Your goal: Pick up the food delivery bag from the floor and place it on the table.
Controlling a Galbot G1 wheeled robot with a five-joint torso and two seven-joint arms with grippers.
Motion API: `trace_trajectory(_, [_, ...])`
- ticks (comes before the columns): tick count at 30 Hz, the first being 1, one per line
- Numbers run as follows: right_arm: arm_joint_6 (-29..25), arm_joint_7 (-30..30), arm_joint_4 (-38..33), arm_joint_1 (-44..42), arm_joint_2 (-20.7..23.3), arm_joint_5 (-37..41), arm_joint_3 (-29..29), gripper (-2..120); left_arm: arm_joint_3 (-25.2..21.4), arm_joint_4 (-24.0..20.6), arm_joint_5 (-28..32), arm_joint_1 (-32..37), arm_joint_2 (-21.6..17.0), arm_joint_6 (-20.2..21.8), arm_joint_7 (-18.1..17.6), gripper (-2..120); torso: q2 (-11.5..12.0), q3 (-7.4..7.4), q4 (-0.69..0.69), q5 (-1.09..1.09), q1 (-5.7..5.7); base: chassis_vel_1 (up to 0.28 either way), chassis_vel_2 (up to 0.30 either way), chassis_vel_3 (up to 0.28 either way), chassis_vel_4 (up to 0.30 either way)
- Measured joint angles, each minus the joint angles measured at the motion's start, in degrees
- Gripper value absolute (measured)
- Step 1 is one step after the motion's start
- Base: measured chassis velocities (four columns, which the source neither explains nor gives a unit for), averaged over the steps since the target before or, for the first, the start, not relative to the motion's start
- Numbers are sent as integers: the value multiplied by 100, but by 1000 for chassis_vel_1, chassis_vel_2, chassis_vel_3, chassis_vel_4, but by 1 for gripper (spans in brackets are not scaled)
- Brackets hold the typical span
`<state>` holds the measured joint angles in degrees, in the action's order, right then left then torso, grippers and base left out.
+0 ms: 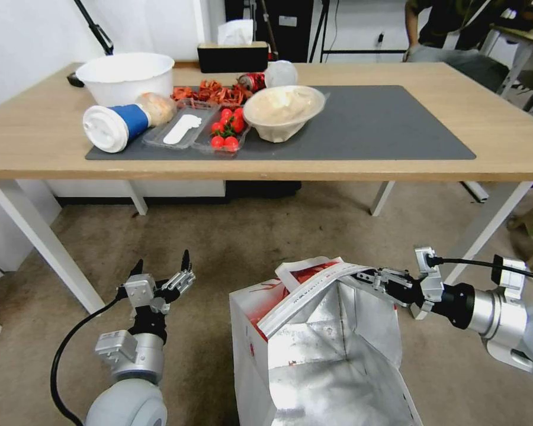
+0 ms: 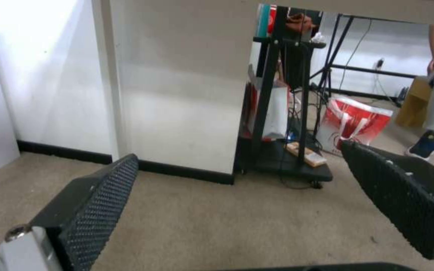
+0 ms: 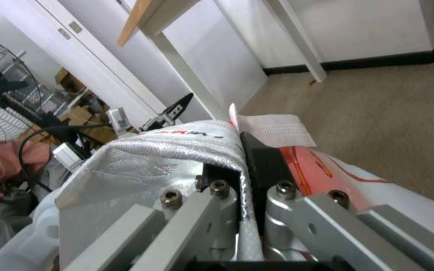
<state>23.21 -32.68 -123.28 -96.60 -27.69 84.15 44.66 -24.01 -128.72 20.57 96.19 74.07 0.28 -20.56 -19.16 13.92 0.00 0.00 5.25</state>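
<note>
Left gripper (image 1: pixel 160 273): fingers (image 2: pixel 96 203) spread apart, nothing between them, raised above the floor (image 1: pixel 219 236) and well apart from the bag to their right. Food delivery bag (image 1: pixel 320 349): red-and-white with foil lining, standing open-mouthed below and in front of the table (image 1: pixel 503 130), top rim pinched between the fingers (image 3: pixel 265 165) of the right gripper (image 1: pixel 361 277). Right gripper: fingers closed on that rim, one inside the foil, one on the outer face.
</note>
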Motion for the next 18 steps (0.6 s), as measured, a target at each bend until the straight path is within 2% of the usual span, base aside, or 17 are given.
trace_trajectory(18, [-1,-17,17,17,11,-17,-7,0,16,25,-4,-6,8,0,-19,100,-414,275,0,0,135,0,0,0,0])
